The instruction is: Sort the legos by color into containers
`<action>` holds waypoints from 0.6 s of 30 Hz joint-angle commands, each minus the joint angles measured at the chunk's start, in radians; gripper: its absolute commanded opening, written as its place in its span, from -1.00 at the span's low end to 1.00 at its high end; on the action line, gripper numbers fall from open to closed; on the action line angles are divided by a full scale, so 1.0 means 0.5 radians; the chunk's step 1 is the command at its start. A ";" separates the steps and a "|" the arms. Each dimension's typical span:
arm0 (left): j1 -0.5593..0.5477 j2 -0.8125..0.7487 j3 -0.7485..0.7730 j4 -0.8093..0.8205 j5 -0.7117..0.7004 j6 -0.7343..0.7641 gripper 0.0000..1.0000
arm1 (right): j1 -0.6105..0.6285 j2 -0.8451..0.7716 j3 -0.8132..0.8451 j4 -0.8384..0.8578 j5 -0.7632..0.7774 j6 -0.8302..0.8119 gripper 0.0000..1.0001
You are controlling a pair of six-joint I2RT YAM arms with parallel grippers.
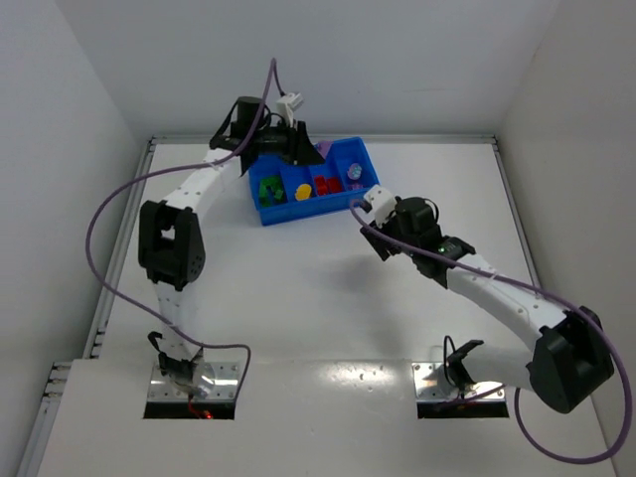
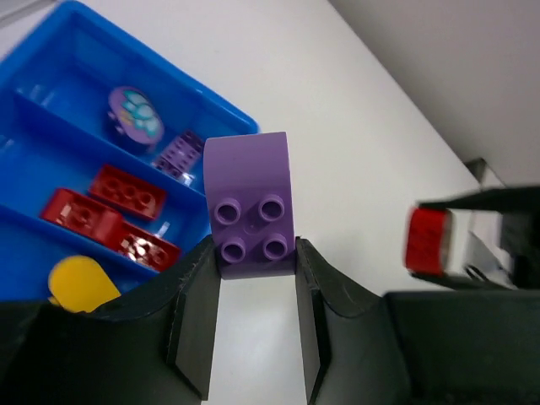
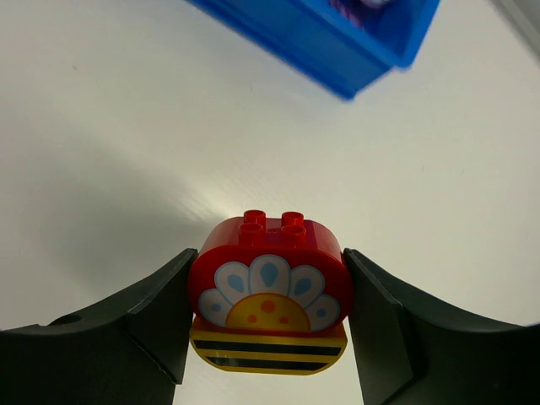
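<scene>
The left gripper [image 2: 256, 270] pinches a purple brick [image 2: 249, 198] by its two sides, right at the fingertips. The brick's four studs face back toward the wrist. Its long axis runs straight out from the fingers, rounded end pointing away.

Just past those fingers, off to one side, lies the blue tray [image 2: 239, 121]. A round printed purple piece [image 2: 135, 114] and a small purple brick [image 2: 179, 153] share its end compartment. Red bricks [image 2: 110, 209] fill the next one, and a yellow piece [image 2: 80, 283] shows in the one after.

The right gripper [image 3: 270, 291] is clamped on a red brick [image 3: 268, 261], whose long axis spans finger to finger. Its studs point away from the hand, and a white-petalled flower print faces the wrist. A yellow piece with black stripes [image 3: 268, 348] sits against its near side. The tray is ahead of this hand, apart from it.

The table [image 1: 298, 298] is white with a dull sheen, closed in by pale walls [image 1: 397, 60]. Purple cables [image 1: 99, 219] loop off both arms.
</scene>
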 commanded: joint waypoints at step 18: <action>-0.286 1.112 1.080 0.103 -0.503 -0.193 -0.69 | -0.272 0.179 0.439 -0.307 -0.028 0.494 -0.73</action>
